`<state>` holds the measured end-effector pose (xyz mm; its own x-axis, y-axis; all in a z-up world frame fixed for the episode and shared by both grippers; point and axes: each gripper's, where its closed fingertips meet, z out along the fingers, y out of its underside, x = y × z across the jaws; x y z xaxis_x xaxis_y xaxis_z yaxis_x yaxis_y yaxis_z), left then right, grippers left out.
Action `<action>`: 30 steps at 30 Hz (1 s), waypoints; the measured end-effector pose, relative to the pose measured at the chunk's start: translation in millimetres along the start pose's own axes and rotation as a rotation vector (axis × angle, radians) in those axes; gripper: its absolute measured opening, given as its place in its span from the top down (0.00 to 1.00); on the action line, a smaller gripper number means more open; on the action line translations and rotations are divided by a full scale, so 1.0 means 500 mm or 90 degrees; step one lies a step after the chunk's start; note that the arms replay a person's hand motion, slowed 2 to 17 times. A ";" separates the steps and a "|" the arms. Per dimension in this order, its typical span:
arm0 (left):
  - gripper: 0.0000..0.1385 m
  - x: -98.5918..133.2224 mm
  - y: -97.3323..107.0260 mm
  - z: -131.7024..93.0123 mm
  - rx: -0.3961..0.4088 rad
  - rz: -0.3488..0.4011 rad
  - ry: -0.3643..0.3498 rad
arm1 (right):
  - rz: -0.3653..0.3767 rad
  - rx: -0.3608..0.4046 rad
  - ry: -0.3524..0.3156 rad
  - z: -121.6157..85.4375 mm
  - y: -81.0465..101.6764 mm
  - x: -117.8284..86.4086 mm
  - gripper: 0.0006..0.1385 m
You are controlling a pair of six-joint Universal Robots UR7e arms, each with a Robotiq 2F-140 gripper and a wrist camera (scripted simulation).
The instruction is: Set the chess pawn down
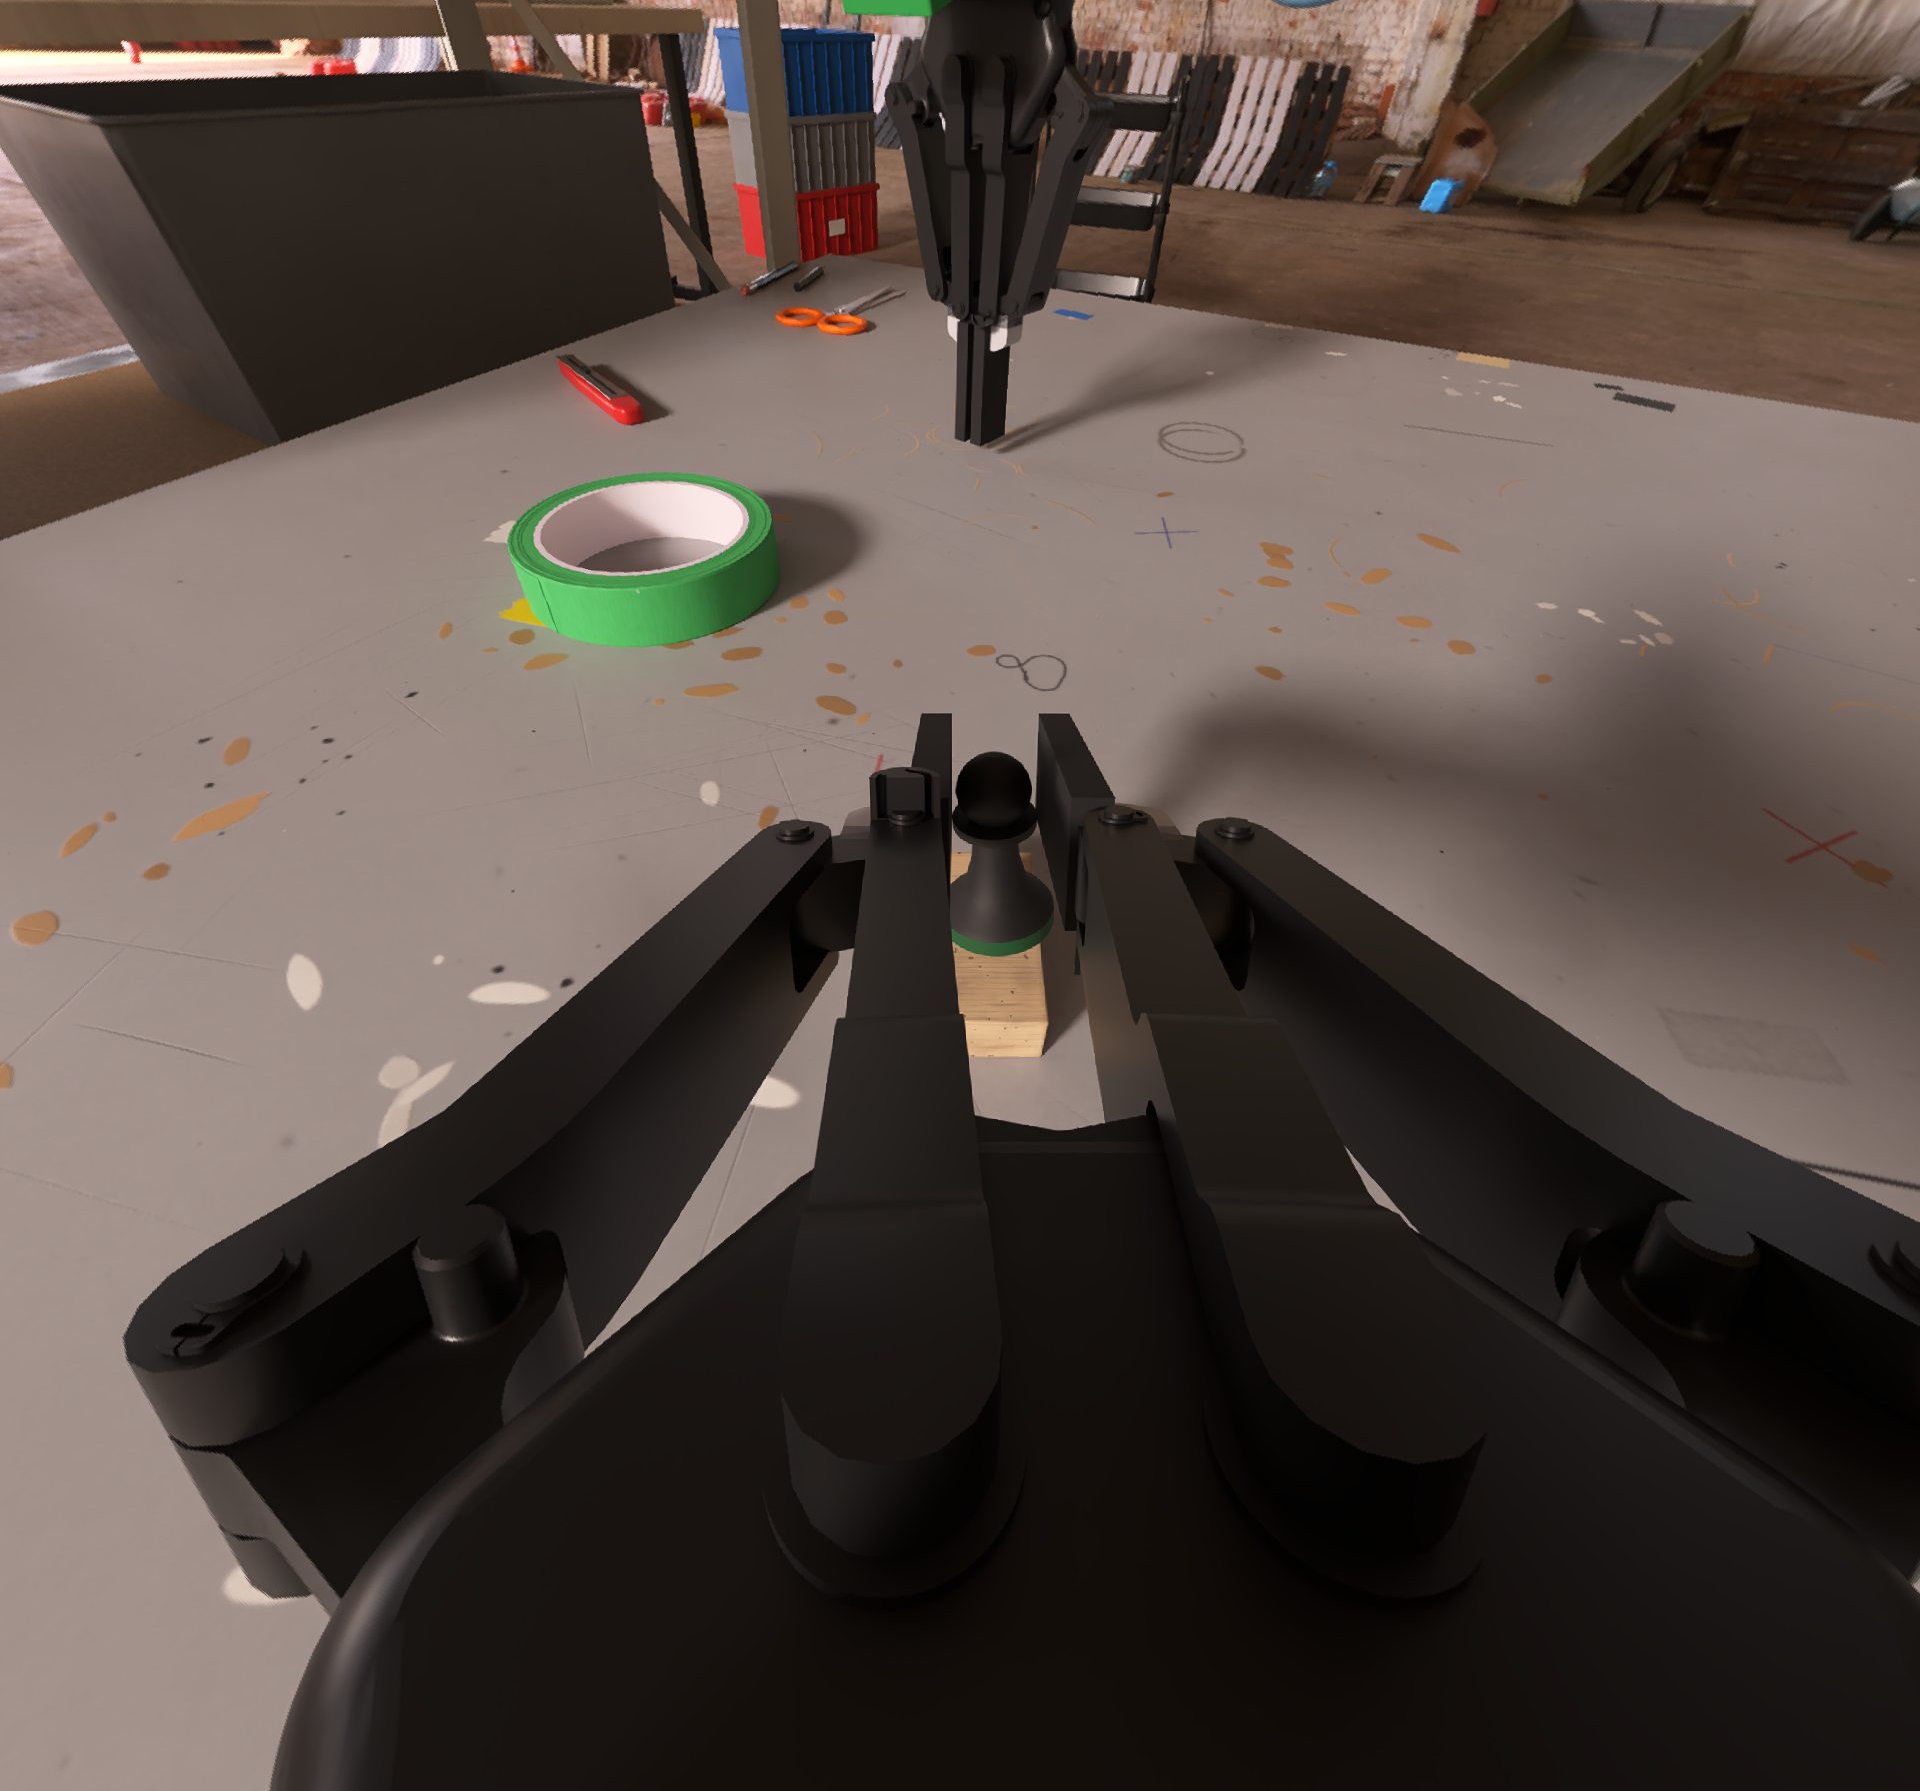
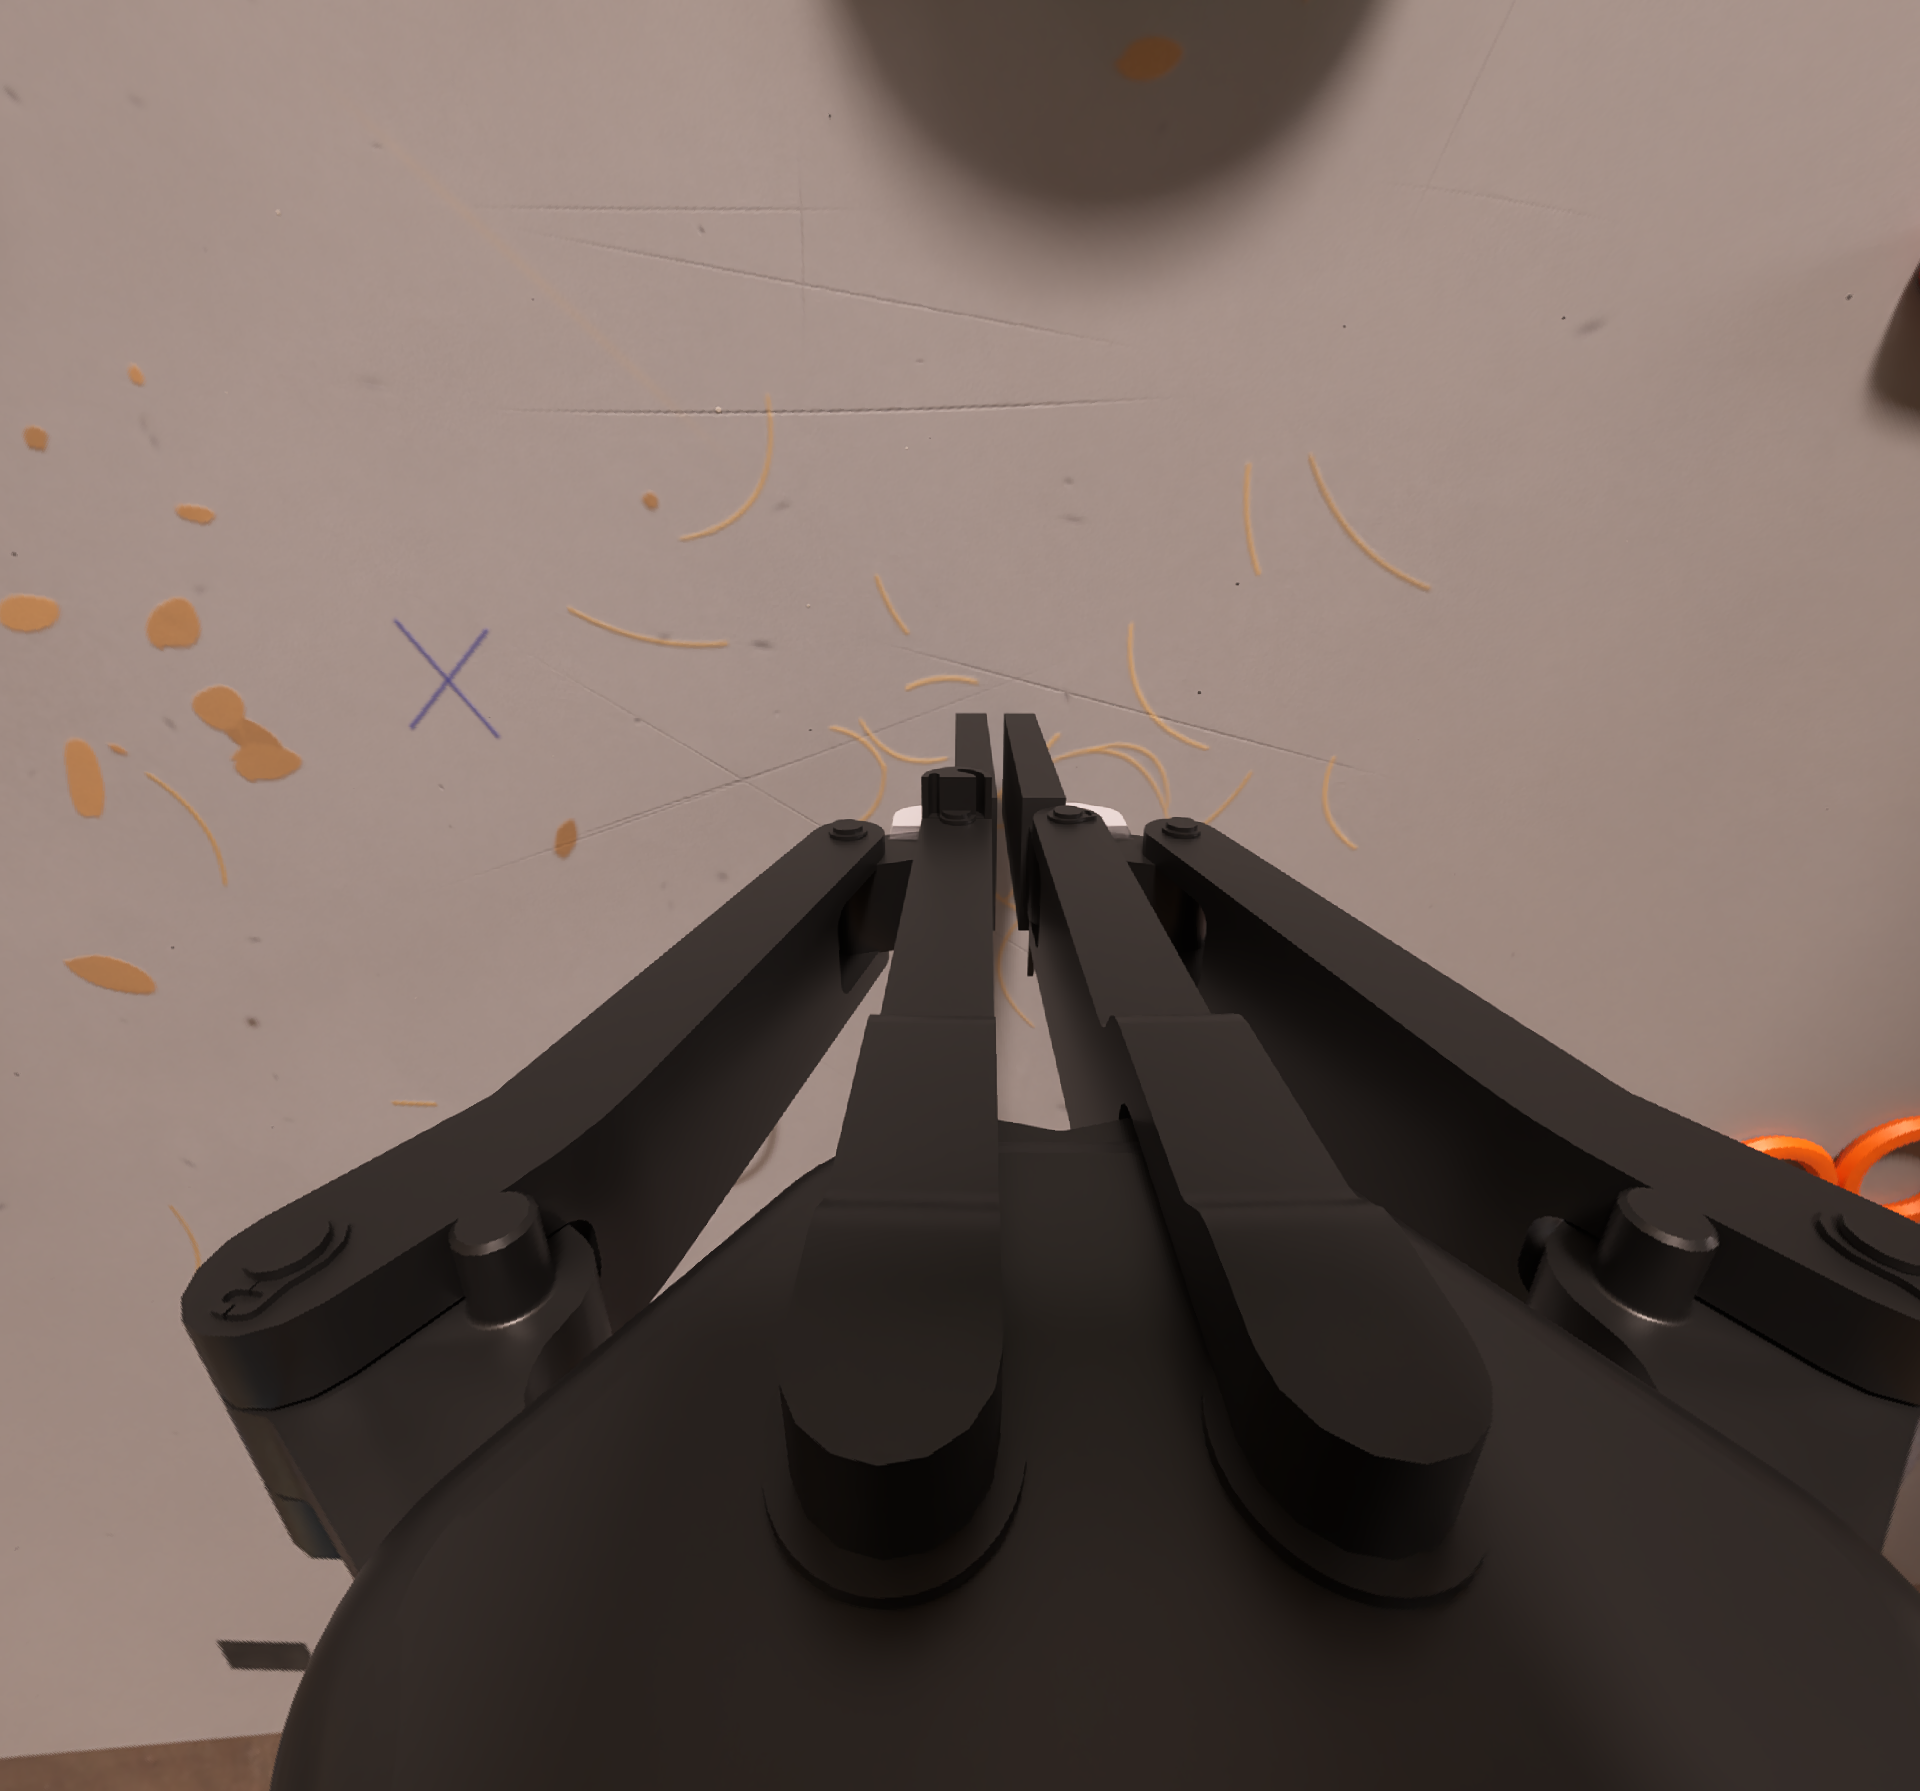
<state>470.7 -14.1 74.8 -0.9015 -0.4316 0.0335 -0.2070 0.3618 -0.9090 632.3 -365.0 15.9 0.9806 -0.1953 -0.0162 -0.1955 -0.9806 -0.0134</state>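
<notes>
A black chess pawn [image 1: 995, 848] with a green rim at its base is held upright above a small pale wooden block [image 1: 1003, 1003] on the grey table. My left gripper [image 1: 994, 733] has its two fingers closed against the pawn's round head, low over the block. My right gripper [image 2: 995, 733] is shut and empty, pointing straight down with its tips just above the table. It also shows in the left wrist view [image 1: 980, 411], farther back and apart from the pawn.
A green tape roll [image 1: 644, 562] lies left of the pawn. A red utility knife [image 1: 601, 391], orange scissors [image 1: 821, 320] and markers [image 1: 769, 276] lie farther back. A large dark bin [image 1: 364, 224] stands beyond the table's left edge. The scissors' handles show in the right wrist view [image 2: 1860, 1165].
</notes>
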 end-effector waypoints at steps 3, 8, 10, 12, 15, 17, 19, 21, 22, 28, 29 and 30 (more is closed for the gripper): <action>0.84 0.000 0.002 0.000 -0.001 0.000 -0.001 | 0.004 0.013 -0.007 0.000 -0.002 0.001 1.00; 0.84 0.000 0.003 -0.001 -0.002 -0.001 -0.003 | 0.018 0.039 -0.015 -0.006 0.000 0.005 1.00; 0.84 0.000 0.003 -0.002 -0.001 0.000 -0.005 | 0.024 0.058 -0.021 -0.012 -0.002 0.005 1.00; 0.84 0.001 0.003 -0.003 0.000 0.000 -0.006 | 0.032 0.085 -0.029 -0.021 -0.007 0.003 1.00; 0.84 0.001 0.004 -0.004 0.001 -0.001 -0.007 | 0.044 0.128 -0.036 -0.039 -0.015 0.003 1.00; 0.84 0.001 0.005 -0.004 0.000 -0.001 -0.007 | 0.049 0.147 -0.034 -0.049 -0.017 0.005 1.00; 0.84 0.000 0.006 -0.004 -0.001 -0.001 -0.008 | 0.052 0.154 -0.026 -0.055 -0.014 0.009 1.00; 0.84 0.000 0.007 -0.005 0.000 0.000 -0.010 | 0.053 0.156 -0.013 -0.057 -0.012 0.014 1.00; 0.84 0.000 0.007 -0.005 0.001 0.000 -0.010 | 0.052 0.157 -0.006 -0.057 -0.011 0.017 1.00; 0.84 0.002 0.010 -0.002 -0.001 0.002 -0.008 | 0.046 0.144 0.007 -0.040 -0.011 0.019 0.96; 0.84 0.002 0.010 -0.002 -0.002 0.002 -0.008 | 0.045 0.139 0.004 -0.036 -0.011 0.017 0.96; 0.84 0.003 0.010 -0.001 -0.004 0.004 -0.009 | 0.044 0.133 0.004 -0.033 -0.010 0.016 0.95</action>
<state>468.2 -12.3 70.7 -0.8972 -0.4410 0.0225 -0.2044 0.3695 -0.9065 641.3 -361.8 32.2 0.9649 -0.2619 -0.0186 -0.2594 -0.9404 -0.2200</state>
